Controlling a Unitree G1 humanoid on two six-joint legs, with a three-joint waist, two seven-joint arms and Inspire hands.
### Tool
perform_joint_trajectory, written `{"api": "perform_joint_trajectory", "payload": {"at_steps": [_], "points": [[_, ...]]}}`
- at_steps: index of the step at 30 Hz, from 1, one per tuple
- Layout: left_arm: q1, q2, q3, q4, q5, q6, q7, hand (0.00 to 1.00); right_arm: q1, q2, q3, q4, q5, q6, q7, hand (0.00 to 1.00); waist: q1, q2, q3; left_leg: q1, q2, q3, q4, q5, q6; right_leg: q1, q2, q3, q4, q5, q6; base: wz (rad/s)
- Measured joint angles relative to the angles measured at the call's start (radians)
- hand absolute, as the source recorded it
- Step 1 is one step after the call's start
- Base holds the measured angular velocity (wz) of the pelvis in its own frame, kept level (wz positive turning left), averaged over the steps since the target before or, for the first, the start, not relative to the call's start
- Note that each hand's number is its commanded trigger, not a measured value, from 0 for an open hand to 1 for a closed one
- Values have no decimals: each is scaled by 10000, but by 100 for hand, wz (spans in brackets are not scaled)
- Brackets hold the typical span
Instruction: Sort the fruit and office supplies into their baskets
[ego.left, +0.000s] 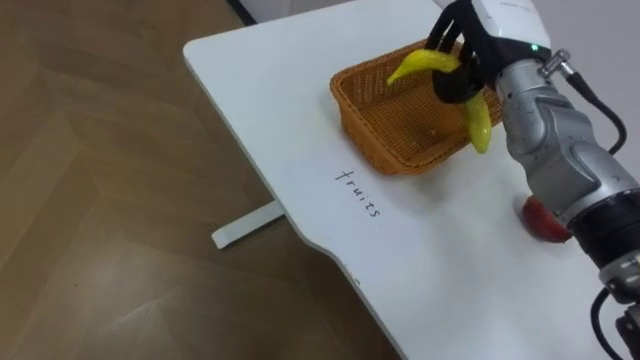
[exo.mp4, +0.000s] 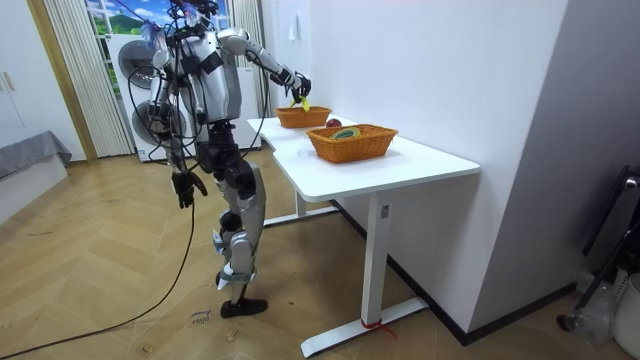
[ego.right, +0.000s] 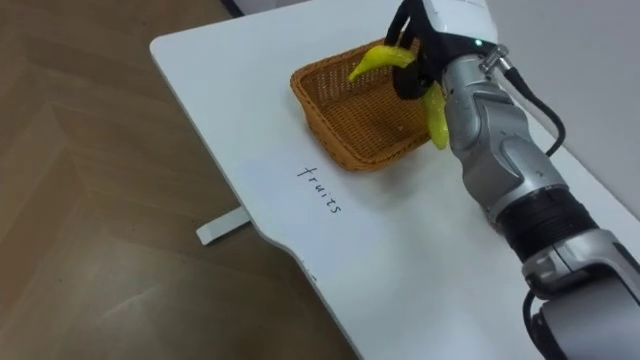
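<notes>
Two woven wicker baskets on white bench (ego.left: 260, 60): first basket (ego.left: 375, 135) near bench's left edge, second basket (exo.mp4: 350, 145) well apart from it. One yellow banana (ego.left: 425, 62) clamped in right hand (ego.left: 470, 50) above first basket. One red apple (ego.left: 540, 222) beside forearm. Open benchtop toward front edge. Left hand (exo.mp4: 184, 188) hangs at side.

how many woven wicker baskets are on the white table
2. One brown woven wicker basket sits below the right hand holding a yellow banana; the second basket is nearer the room camera.
</notes>
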Motion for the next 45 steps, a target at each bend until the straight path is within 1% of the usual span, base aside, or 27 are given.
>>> {"api": "perform_joint_trajectory", "payload": {"at_steps": [1, 5, 18, 21, 24, 26, 28, 29, 32, 35, 37, 38, 39, 40, 41, 42, 43, 45], "points": [[-80, 25, 0, 173, 0, 4, 1, 0, 0, 1, 91, 7, -2, -13, -50, 0, -1, 2, 2, -4, 1, -5, -1, -2, -3, -6, 5, -1, 0, 0, 0, 0], [-112, 30, 0, 254, 2, -1, -1, 0, 0, 1, 147, 14, -3, -119, -56, 0, 4, 0, -1, -51, 2, -6, 4, -2, -4, -51, 6, 0, 0, 0, 0, 0], [-205, 49, -31, 315, -3, -5, -10, 0, 0, 0, 150, 11, -2, -121, -361, 0, 27, -15, -17, -186, 12, 28, 71, -1, -2, -165, 5, -4, 2, 7, -11, 0], [-167, 71, -76, 160, -224, -15, -2, 0, 1, -1, 152, 11, -2, -123, -361, 0, 27, -57, -49, -163, 32, 52, 44, -1, -2, -149, 2, 18, 4, 7, -11, 0], [-124, 123, -97, 150, -216, -89, 20, 0, 1, -1, 155, 10, -2, -195, -361, 0, 14, -140, -111, -35, 51, 113, 5, 0, 1, -81, -3, 131, 5, 7, -12, -5], [-40, 126, -96, 151, -216, -106, 25, 0, 1, -1, 155, -7, -2, -207, -360, 0, -9, -146, -115, 148, 57, 149, -16, 1, 4, 46, -16, 136, 3, 7, -11, -8], [-33, 127, -86, 148, -204, -111, 54, 0, 0, -25, 153, -15, -1, -207, -361, 0, -38, -184, -145, 268, 91, 219, -69, 0, 2, 148, -4, 141, 4, 7, -11, -7], [-34, 119, -91, 145, -186, -114, 58, 0, 2, -27, 154, -15, 15, -209, -360, 0, -48, -184, -145, 302, 100, 232, -76, -1, 1, 173, 0, 157, 6, 7, -11, -8], [-35, 90, -58, 124, 68, -168, 60, 0, 2, -70, 132, -174, -2, -216, -359, 0, -74, -193, -153, 360, 95, 333, -112, -9, -10, 187, 15, 318, 7, 15, -24, -14], [-34, 107, 11, 107, 296, -181, 53, 0, 2, -232, 132, -506, -4, -229, -328, 0, -278, -196, -156, 383, 77, 352, -110, -15, -11, 198, 12, 432, 6, 28, -45, -4], [6, 131, 23, 67, 316, -174, -32, 0, 5, -472, 131, -959, 15, -265, -198, 0, -402, -180, -146, 397, 64, 397, -90, -10, 1, 207, 6, 524, -1, 44, -69, -3], [8, 128, 23, 65, 315, -174, -41, 0, 5, -525, 130, -1070, 15, -286, -168, 0, -431, -179, -146, 408, 66, 427, -86, -7, 6, 207, 7, 590, -1, 46, -71, -13], [23, 120, 21, 59, 325, -173, -69, 0, 6, -581, 129, -1279, 3, -306, -94, 0, -473, -160, -137, 473, 70, 499, -84, -5, 18, 242, 9, 712, -9, 46, -72, -13], [56, 125, 23, 59, 324, -173, -145, 0, 25, -578, 130, -1481, 4, -308, -19, 0, -578, -91, -113, 586, 72, 531, -89, -26, 46, 346, 4, 719, -24, 47, -71, -10], [77, 127, 25, 52, 325, -172, -168, 0, 48, -584, 129, -1557, 2, -315, 5, 0, -624, -67, -126, 626, 72, 550, -93, -33, 55, 371, -2, 735, -21, 47, -70, -14], [149, 121, 24, -47, 325, -168, -187, 0, 63, -583, 129, -1685, -5, -340, 55, 0, -680, -54, -186, 724, 95, 641, -135, -48, 72, 384, -5, 860, -20, 47, -70, -20], [200, 111, 17, -157, 325, -172, -208, 0, 64, -586, 124, -1789, -7, -365, 100, 0, -717, -10, -224, 798, 117, 681, -144, -72, 82, 414, -4, 975, -18, 47, -70, -22], [202, 115, 26, -210, 396, -172, -210, 0, 98, -586, 123, -1980, -24, -397, 118, 0, -822, 68, -239, 948, 191, 804, -182, -84, 93, 527, -7, 1011, -16, 49, -67, -17]]}}
